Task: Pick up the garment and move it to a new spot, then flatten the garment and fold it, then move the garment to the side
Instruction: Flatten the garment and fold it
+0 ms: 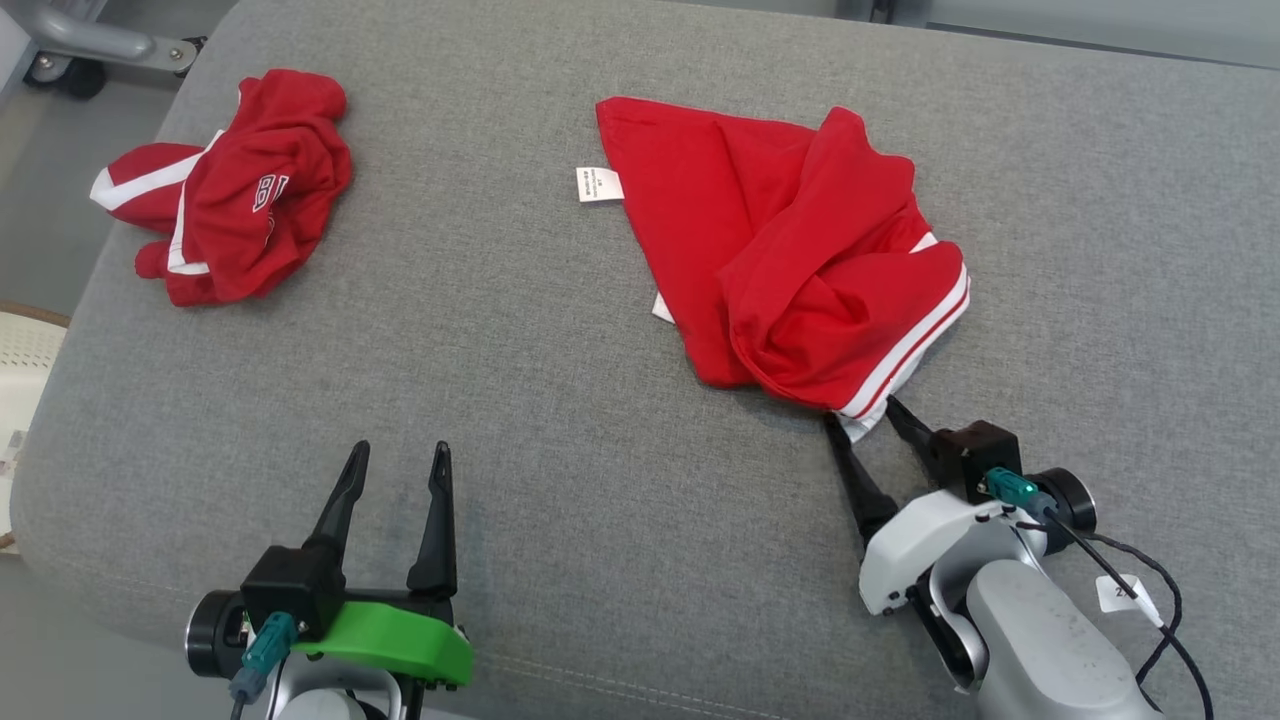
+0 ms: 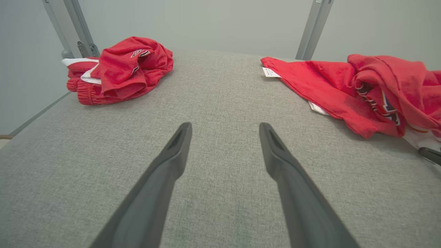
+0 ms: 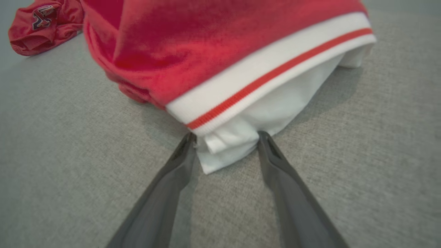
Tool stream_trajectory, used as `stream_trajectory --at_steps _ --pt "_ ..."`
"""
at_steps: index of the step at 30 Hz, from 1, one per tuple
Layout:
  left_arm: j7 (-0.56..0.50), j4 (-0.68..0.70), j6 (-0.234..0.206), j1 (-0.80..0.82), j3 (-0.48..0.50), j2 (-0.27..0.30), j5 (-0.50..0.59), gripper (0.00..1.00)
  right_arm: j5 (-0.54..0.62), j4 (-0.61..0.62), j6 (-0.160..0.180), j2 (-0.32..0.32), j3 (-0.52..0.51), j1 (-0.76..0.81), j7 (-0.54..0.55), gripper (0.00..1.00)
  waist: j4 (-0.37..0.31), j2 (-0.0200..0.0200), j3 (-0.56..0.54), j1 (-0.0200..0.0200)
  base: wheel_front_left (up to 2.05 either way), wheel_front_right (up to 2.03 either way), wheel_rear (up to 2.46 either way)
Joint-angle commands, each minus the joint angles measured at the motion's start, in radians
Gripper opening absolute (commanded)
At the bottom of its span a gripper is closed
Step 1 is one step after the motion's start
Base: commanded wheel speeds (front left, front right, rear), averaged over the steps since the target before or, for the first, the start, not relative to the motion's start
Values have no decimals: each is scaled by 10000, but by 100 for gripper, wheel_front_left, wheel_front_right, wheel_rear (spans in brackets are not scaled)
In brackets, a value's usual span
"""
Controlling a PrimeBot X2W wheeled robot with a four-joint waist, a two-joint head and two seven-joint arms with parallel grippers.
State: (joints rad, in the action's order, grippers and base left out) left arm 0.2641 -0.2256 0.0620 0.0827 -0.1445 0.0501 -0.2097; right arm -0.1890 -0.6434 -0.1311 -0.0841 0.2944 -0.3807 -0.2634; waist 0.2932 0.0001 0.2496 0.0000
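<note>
A crumpled red garment (image 1: 790, 250) with a white-and-red striped hem lies on the grey cushion, right of centre; it also lies at the right in the left wrist view (image 2: 372, 89). My right gripper (image 1: 865, 418) is at its near corner, jaws wide, with the white corner of the garment (image 3: 237, 137) between the fingertips, which touch the cloth on both sides without pinching it. My left gripper (image 1: 398, 458) stands open over bare cushion at the lower left, nothing between its fingers (image 2: 179, 144).
A second bunched red garment (image 1: 235, 185) lies at the cushion's far left. The grey cushion (image 1: 520, 330) has a rounded left edge with floor and a pale basket (image 1: 20, 360) beyond. Metal frame posts (image 2: 311, 27) stand behind the cushion.
</note>
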Motion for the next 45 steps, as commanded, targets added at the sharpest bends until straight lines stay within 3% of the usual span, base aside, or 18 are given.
stream_trajectory --at_steps 1,7,13,19,24,32,33,34,40,45 --pt "2 32 -8 149 -25 12 -43 100 86 -1 7 -45 -127 -135 -16 0 -27 -1 14 0 0 0 0" --pt "2 196 147 108 -110 12 -9 100 -212 973 8 -144 -1198 376 -14 0 -198 -1 -167 0 0 0 0" --pt "4 213 241 -283 -292 11 -107 100 -261 2857 8 -406 -2031 998 -16 0 -575 -1 -391 0 0 0 0" --pt "4 150 276 -129 -578 13 -192 100 -289 4425 8 -1189 -2248 153 -14 0 -769 -1 -304 0 0 0 0" --pt "2 156 269 133 -905 16 -299 100 -18 3810 8 -2091 -2267 -1278 68 0 -523 -1 -43 0 0 0 0" --pt "4 -19 179 556 -1616 14 -654 100 1276 743 11 -3187 -3523 -4038 991 0 557 -1 610 0 0 0 0" --pt "2 -68 177 578 -1667 10 -671 100 1550 394 11 -3240 -3816 -4291 1048 46 649 -1 655 0 0 0 0" --pt "4 -107 127 587 -1664 10 -742 100 1808 67 11 -3233 -4095 -4475 1115 100 719 -1 683 0 0 0 0" --pt "2 -198 19 437 -1602 11 -785 100 2596 -856 11 -2616 -4382 -4521 588 100 535 -1 645 0 0 0 0" --pt "4 -261 94 349 -1525 13 -640 100 2022 -949 11 -1892 -3298 -3650 92 100 -80 -1 525 0 0 0 0"
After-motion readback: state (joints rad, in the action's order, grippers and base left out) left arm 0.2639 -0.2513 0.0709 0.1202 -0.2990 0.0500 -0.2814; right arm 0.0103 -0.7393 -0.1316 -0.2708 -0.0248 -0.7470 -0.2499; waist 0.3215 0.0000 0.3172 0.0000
